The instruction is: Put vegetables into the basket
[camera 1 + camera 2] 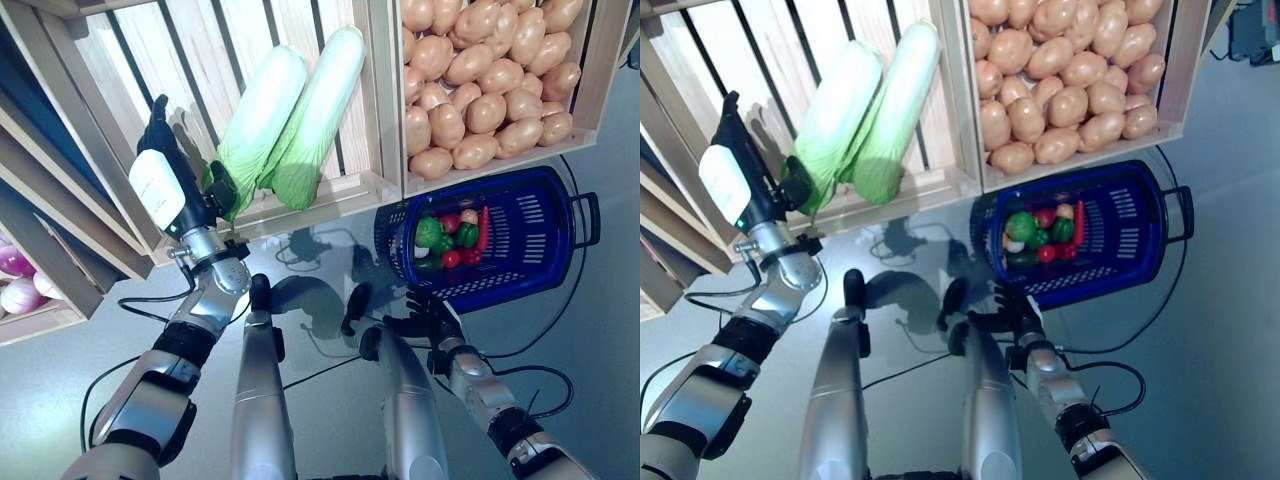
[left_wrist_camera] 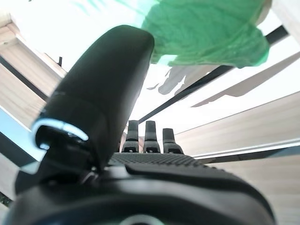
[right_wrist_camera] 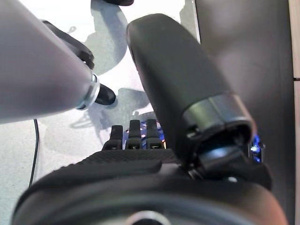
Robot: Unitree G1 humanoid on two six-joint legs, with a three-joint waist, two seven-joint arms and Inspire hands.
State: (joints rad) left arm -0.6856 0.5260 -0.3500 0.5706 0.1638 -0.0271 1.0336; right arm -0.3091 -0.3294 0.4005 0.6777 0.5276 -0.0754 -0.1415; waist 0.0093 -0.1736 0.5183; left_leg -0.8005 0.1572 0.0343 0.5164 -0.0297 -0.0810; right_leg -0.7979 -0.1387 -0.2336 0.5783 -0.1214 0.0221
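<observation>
The right hand [image 1: 432,322] hangs low and nearest the robot, its fingers spread loosely with nothing in them. Just beyond its fingertips sits the blue basket [image 1: 530,205], a plastic mesh tub with a dark folding handle [image 1: 588,220] lying at its far side. Inside, at the end closest to this hand, small vegetables [image 1: 450,240] lie heaped together: green rounded pieces, red round ones, a long red pepper shape and a pale piece among them.

The left hand [image 1: 165,185] is raised further out, well apart from the basket, at the front lip of a slatted wooden crate [image 1: 150,60]. Its fingers stand straight up against the slats and its thumb sticks out sideways toward the leafy end of the nearest cabbage [image 1: 258,125], touching or almost touching it; I cannot tell which. The hand grips nothing. That cabbage is long, with a pale, whitish-green ribbed body running up the crate and a ruffled bright green leaf end pointing down at the hand. A second cabbage [image 1: 320,115] of the same look lies pressed against it on the side away from the hand, its green end resting on the crate's lip.

Beyond the basket and past the cabbages, a neighbouring crate holds a heap of brown potatoes [image 1: 480,80]. Out past the left arm, purple-white onions [image 1: 18,280] show on a lower shelf.
</observation>
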